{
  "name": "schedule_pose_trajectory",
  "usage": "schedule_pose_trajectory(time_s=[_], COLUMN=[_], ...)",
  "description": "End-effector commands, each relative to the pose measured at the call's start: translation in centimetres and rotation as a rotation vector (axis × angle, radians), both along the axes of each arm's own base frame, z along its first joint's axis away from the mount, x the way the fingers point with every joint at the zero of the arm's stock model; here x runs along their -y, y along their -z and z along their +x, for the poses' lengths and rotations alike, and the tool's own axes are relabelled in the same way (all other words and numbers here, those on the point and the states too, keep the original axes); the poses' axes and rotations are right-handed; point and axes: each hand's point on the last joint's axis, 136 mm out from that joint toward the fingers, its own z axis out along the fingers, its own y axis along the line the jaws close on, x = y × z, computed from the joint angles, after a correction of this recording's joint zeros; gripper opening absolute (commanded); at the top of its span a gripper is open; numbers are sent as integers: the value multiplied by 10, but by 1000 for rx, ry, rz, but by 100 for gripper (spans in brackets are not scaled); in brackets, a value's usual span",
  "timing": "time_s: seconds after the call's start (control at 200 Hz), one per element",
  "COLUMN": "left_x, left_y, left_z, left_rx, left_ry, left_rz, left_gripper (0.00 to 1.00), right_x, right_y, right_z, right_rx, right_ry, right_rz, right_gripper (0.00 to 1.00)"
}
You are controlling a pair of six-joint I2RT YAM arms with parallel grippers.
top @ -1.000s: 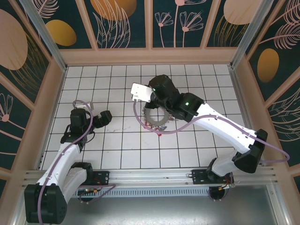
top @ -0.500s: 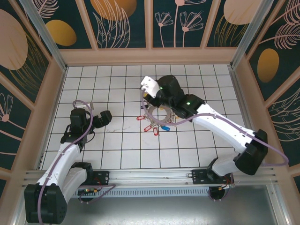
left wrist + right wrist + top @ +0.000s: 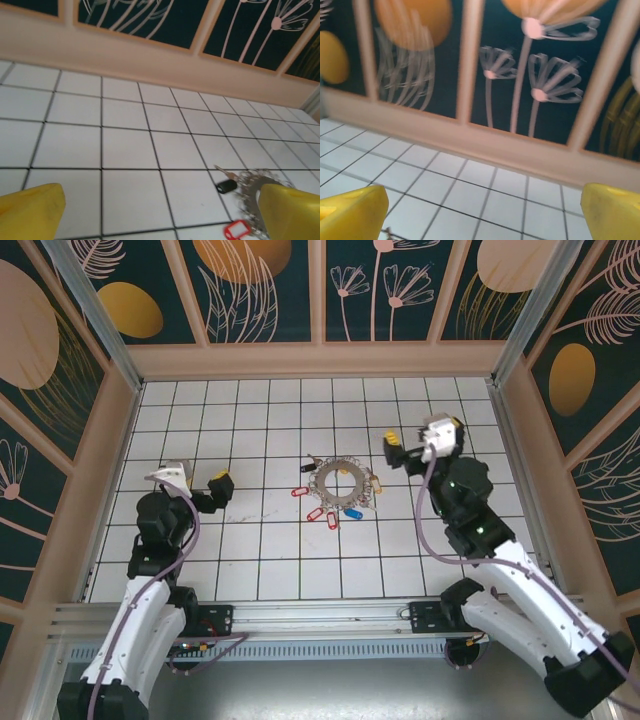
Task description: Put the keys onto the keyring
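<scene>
**Top external view.** The flat, brownish-grey, doughnut-shaped metal keyring (image 3: 346, 480) lies on the white tiled table (image 3: 250, 560). Small metal keys with red, blue, yellow and black heads (image 3: 333, 517) are fanned around its rim. It sits between the left gripper (image 3: 214, 489) and the right gripper (image 3: 394, 452), apart from both.

**Left wrist view.** The yellow fingertips (image 3: 30, 210) are spread wide and empty. The keyring (image 3: 252, 181) lies on the table well beyond the right-hand finger.

**Right wrist view.** The yellow fingertips (image 3: 350, 212) are wide apart and hold nothing. They face the flower-painted wall (image 3: 520, 75).
</scene>
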Motion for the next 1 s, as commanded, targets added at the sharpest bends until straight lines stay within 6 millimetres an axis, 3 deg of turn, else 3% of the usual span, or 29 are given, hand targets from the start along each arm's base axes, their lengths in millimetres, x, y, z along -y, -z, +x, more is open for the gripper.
schedule_pose_trajectory(time_s=[0.0, 0.19, 0.3, 0.531, 0.686, 0.996], left_x=[-15, -33, -47, -49, -54, -57], left_y=[-17, 18, 34, 43, 39, 35], left_z=[11, 27, 24, 28, 38, 63], left_rx=[138, 89, 99, 131, 148, 166], left_ry=[-72, -170, -249, -265, -303, -328], left_rz=[127, 200, 233, 253, 220, 258], left_gripper=[99, 99, 99, 99, 99, 99], right_x=[43, 89, 93, 96, 99, 103], right_y=[15, 76, 108, 156, 173, 173], right_z=[-3, -21, -22, -17, -6, 28], right_rx=[52, 138, 101, 47, 0, -18], right_ry=[139, 268, 245, 180, 175, 179], right_rz=[126, 91, 121, 183, 179, 175], right_gripper=[99, 99, 99, 99, 99, 99])
